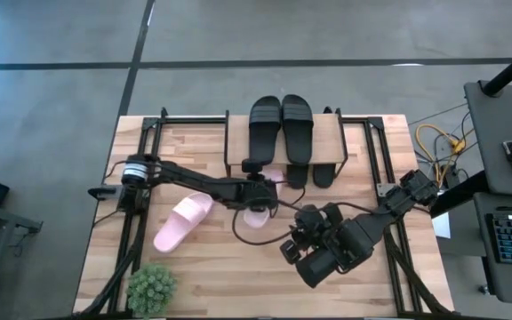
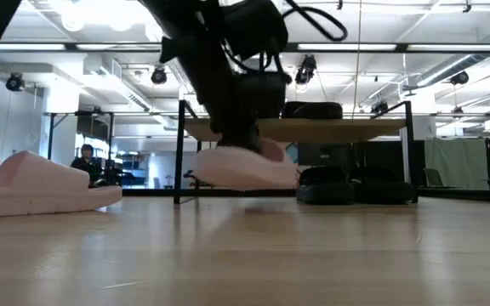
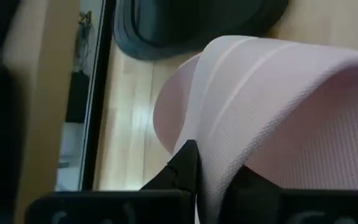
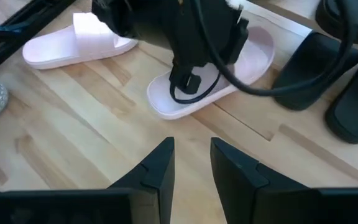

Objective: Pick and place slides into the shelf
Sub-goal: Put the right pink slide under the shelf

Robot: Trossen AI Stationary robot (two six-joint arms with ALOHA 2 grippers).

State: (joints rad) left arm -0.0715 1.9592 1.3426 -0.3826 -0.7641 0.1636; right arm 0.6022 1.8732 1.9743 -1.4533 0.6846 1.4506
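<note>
Wooden counter (image 1: 238, 267) carries everything, the shelf (image 1: 238, 142) at its far edge. Two black slides (image 1: 282, 127) lie side by side on the shelf's top board; two more black ones (image 1: 312, 174) sit under it, heels poking out. The left hand (image 1: 258, 197) is closed on the strap of a pink slide (image 4: 210, 74), held just in front of the shelf, close above the counter. The other pink slide (image 1: 183, 221) lies apart to the left. The right hand (image 4: 191, 165) hovers near, fingers slightly apart, holding nothing. A plant (image 1: 152, 286) stands at the near-left corner.
</note>
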